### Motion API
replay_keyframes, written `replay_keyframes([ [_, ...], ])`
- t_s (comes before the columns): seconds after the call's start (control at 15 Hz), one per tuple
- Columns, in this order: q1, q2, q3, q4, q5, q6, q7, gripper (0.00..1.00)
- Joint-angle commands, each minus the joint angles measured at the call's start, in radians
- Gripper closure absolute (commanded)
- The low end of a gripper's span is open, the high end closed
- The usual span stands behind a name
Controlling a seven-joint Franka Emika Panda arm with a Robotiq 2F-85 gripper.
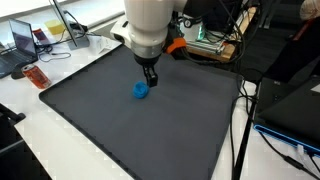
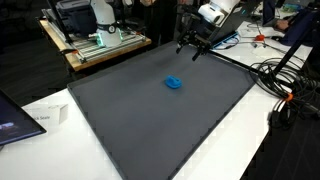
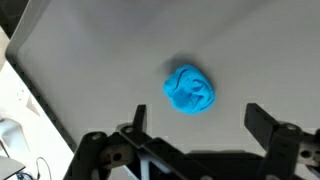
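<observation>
Pincer (image 1: 150, 82) is hanging over the dark mat (image 1: 120, 130) with its jaws spread fully wide. It is gripping nothing.

Blue lump (image 1: 140, 90) is lying on the mat, roughly mid-width and toward the arm's end. In an exterior view it is showing just beside and below the fingertips, and I'm seeing no contact. In an exterior view the pincer (image 2: 190, 47) is sitting up near the mat's (image 2: 150, 125) far edge. There the blue lump (image 2: 174, 82) is showing lower in frame, with bare mat between them.

Wrist view is looking down past the pincer (image 3: 196, 116). Blue lump (image 3: 189, 90) is sitting ahead of the fingers (image 3: 262, 125), roughly centred between them and not inside the gap. It is looking crumpled and folded, but I can't tell whether it's cloth or putty. Mat (image 3: 90, 60) is filling most of that frame.

Mat is lying on a white surface (image 1: 30, 140), which is also showing along the near edge in an exterior view (image 2: 250, 140).

- Laptop (image 1: 22, 42) is standing open off one mat corner.
- Orange-red object (image 1: 36, 76) is lying just beside that same corner.
- Cables (image 2: 275, 75) are trailing off the mat's side.
</observation>
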Motion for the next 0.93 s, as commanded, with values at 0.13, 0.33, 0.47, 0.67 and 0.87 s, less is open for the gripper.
replay_keyframes([
  [0.13, 0.04, 0.112, -0.014, 0.153, -0.018, -0.149, 0.116, 0.0],
  [0.33, 0.046, 0.142, -0.007, 0.192, -0.015, -0.17, 0.138, 0.0],
  [0.47, 0.035, 0.12, 0.002, 0.152, -0.007, -0.138, 0.116, 0.0],
  [0.67, 0.036, 0.125, 0.004, 0.156, -0.006, -0.138, 0.115, 0.0],
  [0.87, 0.036, 0.126, 0.003, 0.156, -0.006, -0.138, 0.115, 0.0],
])
